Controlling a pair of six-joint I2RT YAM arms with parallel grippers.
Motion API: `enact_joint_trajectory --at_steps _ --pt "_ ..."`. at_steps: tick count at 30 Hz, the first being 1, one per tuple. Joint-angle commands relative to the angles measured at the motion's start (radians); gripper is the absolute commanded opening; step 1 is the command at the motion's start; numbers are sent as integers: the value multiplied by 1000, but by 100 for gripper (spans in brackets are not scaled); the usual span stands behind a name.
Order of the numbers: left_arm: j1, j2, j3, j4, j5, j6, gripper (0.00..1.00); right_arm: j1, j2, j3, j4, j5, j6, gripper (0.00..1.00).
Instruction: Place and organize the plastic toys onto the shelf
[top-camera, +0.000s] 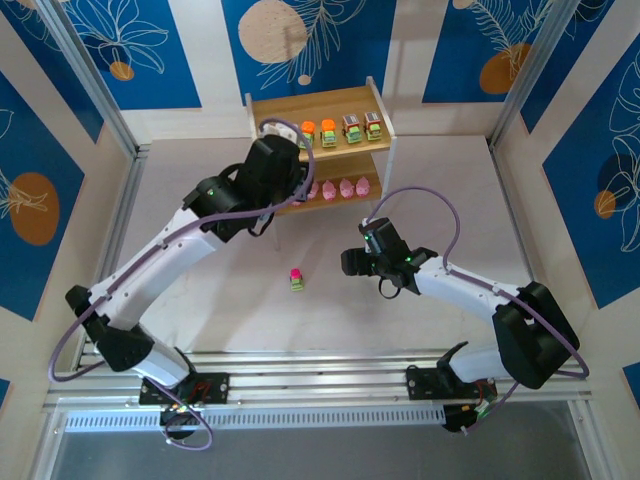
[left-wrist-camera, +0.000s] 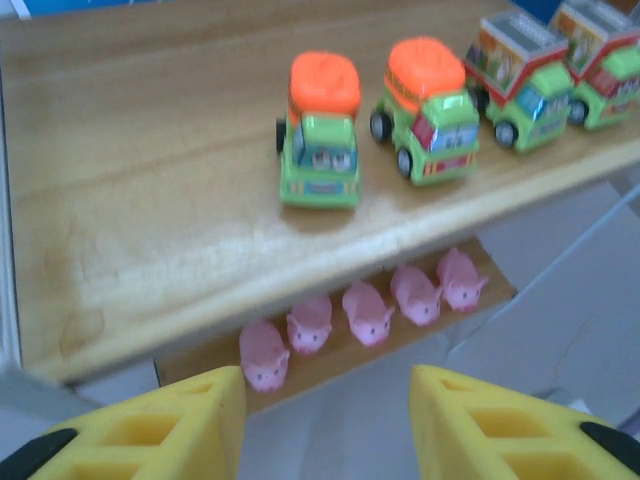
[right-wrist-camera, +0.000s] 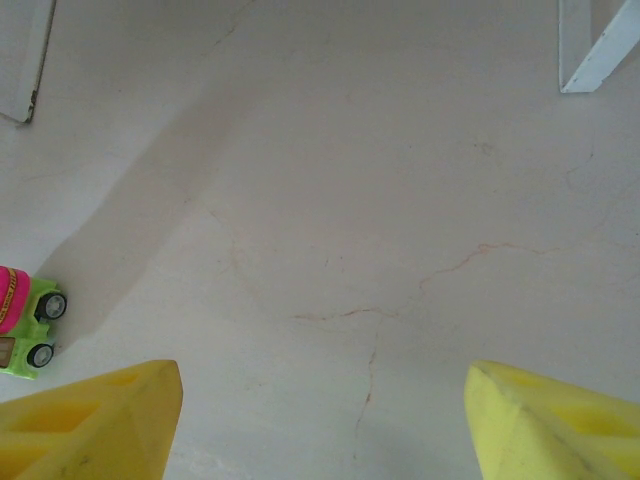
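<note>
The left claw (left-wrist-camera: 325, 400) hangs released and empty at the left front of the shelf (left-wrist-camera: 150, 200), facing its upper board; four green cars (left-wrist-camera: 425, 110) stand in a row on that board, two orange-topped toward the shelf's left, two box-backed toward its right; five pink figures (left-wrist-camera: 365, 312) line the lower board; a fifth car (top-camera: 297, 280), magenta-topped, sits on the counter (top-camera: 230, 320) in front of the shelf; the right claw (right-wrist-camera: 325, 400), spread wide and holding nothing, hovers over the counter before the shelf's right half.
</note>
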Motion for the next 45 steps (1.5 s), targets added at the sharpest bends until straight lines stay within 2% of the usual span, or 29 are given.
enact_joint_trajectory --at_steps 1,8,21,33,45 --pt "-35 -57 -76 39 -64 -35 46 -3 3 21 4 -23 16 75" --pt "-92 -108 -212 58 -110 -91 47 -2 -1 17 5 -26 17 75" --pt "-138 -144 -433 115 -113 -219 59 -1 -6 16 4 -23 18 75" --pt "-153 -145 -579 141 -112 -341 60 0 -16 13 1 -17 18 75" --pt "-159 -80 -672 178 -96 -437 60 -1 -15 12 3 -17 18 75"
